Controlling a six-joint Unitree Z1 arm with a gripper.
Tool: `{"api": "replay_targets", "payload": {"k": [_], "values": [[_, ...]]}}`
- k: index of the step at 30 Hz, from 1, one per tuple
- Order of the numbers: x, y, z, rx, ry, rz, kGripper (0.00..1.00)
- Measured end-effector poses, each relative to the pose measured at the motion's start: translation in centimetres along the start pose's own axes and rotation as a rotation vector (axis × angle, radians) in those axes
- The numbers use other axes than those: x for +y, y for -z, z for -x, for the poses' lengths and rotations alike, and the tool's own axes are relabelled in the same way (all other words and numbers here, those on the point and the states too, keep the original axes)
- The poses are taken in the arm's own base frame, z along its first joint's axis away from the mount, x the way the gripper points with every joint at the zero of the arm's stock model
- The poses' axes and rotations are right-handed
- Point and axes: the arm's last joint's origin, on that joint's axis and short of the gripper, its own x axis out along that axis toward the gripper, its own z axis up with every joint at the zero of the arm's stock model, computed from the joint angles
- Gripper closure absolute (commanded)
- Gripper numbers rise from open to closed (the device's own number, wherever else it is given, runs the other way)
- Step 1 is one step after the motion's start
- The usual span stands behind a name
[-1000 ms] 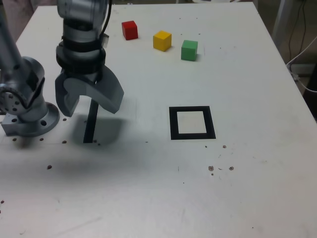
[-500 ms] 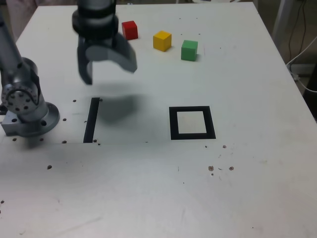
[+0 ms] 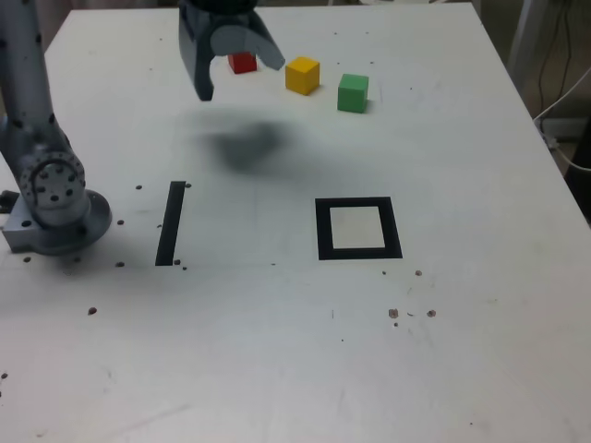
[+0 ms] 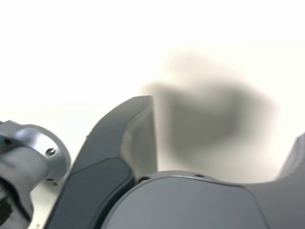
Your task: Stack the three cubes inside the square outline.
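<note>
White tabletop (image 3: pixel 443 351). Hand (image 3: pixel 242 78) wide open, holding nothing, up in front of red cube (image 3: pixel 244 63). Yellow cube (image 3: pixel 302 75), green cube (image 3: pixel 353 93) beside. Square outline (image 3: pixel 358 229) empty.

The gripper (image 3: pixel 238 74) hides the upper part of the red cube (image 3: pixel 244 63) in the exterior view, and the picture's top edge cuts off the arm above it. In the wrist view the table (image 4: pixel 71 57) is washed out to white, the gripper's shadow (image 4: pixel 214 114) is blurred, and one finger (image 4: pixel 296 160) is cut off at the edge.
</note>
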Motion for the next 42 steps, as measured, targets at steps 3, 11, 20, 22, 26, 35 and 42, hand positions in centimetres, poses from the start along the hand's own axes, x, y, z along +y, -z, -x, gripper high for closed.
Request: {"api": "replay_targets", "payload": {"k": [3,11,20,22,26,35,42], "values": [[2.3,-1.7,-0.2,0.013,0.001,0.034,0.01],[8.2,-5.4,-1.0,0.034,0.022,0.028,0.01],[12.5,-7.6,-3.0,0.066,0.066,-0.001,0.01],[13.0,-7.6,-3.6,0.079,0.076,-0.004,0.01],[14.4,-7.6,-5.1,0.104,0.094,-0.003,0.01],[16.4,-9.1,-6.8,0.114,0.111,-0.055,0.03],[17.5,-9.5,-7.9,0.128,0.125,-0.054,0.16]]}}
